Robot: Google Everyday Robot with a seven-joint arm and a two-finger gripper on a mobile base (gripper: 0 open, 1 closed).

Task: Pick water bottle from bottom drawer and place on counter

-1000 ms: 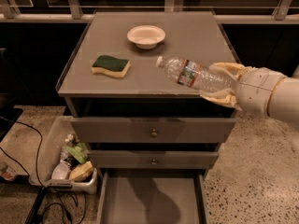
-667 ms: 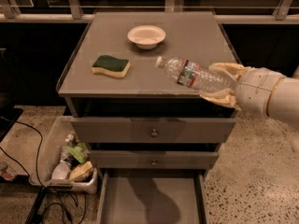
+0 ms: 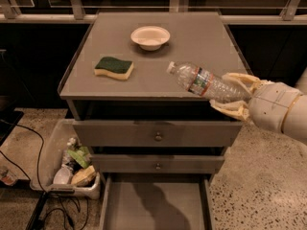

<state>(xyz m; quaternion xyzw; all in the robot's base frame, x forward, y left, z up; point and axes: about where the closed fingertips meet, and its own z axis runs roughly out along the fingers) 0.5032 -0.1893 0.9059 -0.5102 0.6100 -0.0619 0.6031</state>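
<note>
Bottle (image 3: 201,82) is held by its base end between the two cream fingers (image 3: 242,79) of the gripper (image 3: 223,92), one finger seen above the clear body and one below it, both closed against the plastic. The bottle is tilted, with the white cap pointing up and away from the fingers and the label band lying just beyond the fingertips. The bottle is held clear of the surface beneath.

Behind the fingers, the white rounded arm (image 3: 280,111) is seen running off to the frame edge. Under and beyond the fingertips lies the counter (image 3: 201,37); the bottle is placed over its near corner, on the arm's side. Farther past the cap, a green-topped sponge (image 3: 113,67) is laid flat on the counter, and a pale bowl (image 3: 150,36) is set upright beyond it, both well apart from the bottle.

Below the gripper, two upper drawers (image 3: 120,134) are shown shut, each with a small knob (image 3: 157,137). Lowest, the bottom drawer (image 3: 156,205) is pulled out, its flat grey floor exposed. Farthest from the fingers, a bin (image 3: 50,150) of mixed clutter is set on the speckled floor (image 3: 259,186) beside the cabinet.
</note>
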